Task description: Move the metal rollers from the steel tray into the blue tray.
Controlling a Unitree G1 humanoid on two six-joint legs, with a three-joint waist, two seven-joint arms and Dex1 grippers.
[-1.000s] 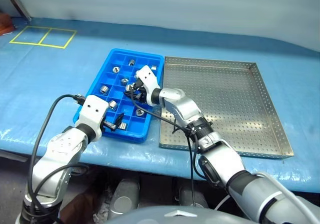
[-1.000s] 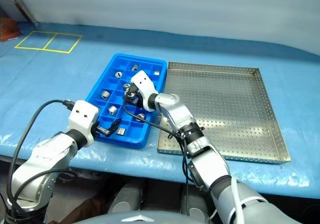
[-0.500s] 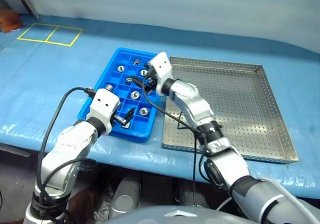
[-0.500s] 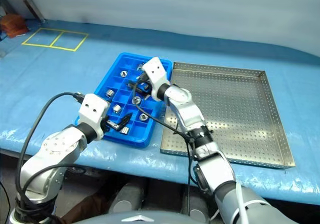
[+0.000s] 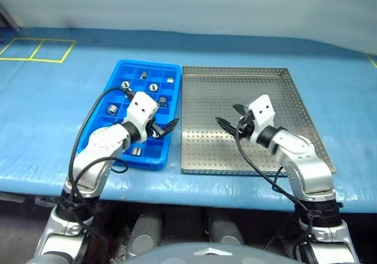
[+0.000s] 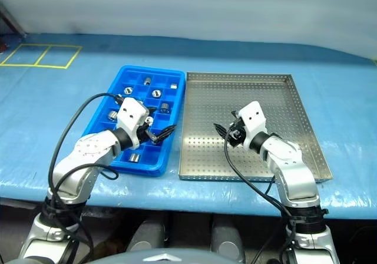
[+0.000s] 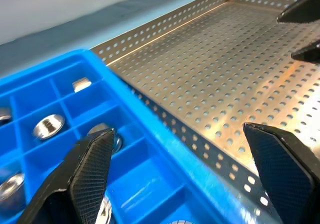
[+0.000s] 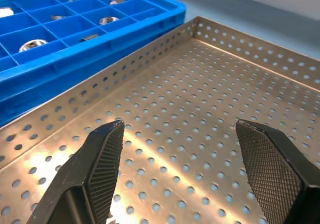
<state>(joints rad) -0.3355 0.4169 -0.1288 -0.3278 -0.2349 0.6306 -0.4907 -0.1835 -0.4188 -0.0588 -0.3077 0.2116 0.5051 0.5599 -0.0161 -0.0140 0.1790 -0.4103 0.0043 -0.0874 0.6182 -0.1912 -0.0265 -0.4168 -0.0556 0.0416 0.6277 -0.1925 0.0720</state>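
The steel tray (image 5: 253, 108) takes the big spot, lying toward three o'clock on the blue table cover (image 5: 53, 105), and as far as its perforated floor can be read in the head and wrist views, it's bare, with no roller left on it. Hard against its nine o'clock rim sits the blue tray (image 5: 121, 158), rims touching or very nearly so.

Over to the arms. The right gripper (image 5: 231, 117) hangs over the middle of the steel tray, pointing toward nine o'clock, fingers (image 8: 105, 159) spread apart with nothing between them, only dotted metal beneath. The left gripper (image 5: 167, 126) sits over the blue tray's three o'clock edge, aimed across at the steel tray, jaws wide and empty too.

And the metal rollers (image 5: 153, 87)? They're in the blue tray's compartments: several toward twelve o'clock, a few near the middle, one (image 5: 136, 151) down at six o'clock beside the left arm. The left wrist view catches some, including one (image 7: 48, 126) lying end-up in its cell.

So where are we? By my reading the transfer looks finished, or a whisker from it: both hands free, the source tray apparently cleared. The next move calls for a check along the steel tray's rims and under the right arm; if nothing is hiding there, both arms can simply draw clear.
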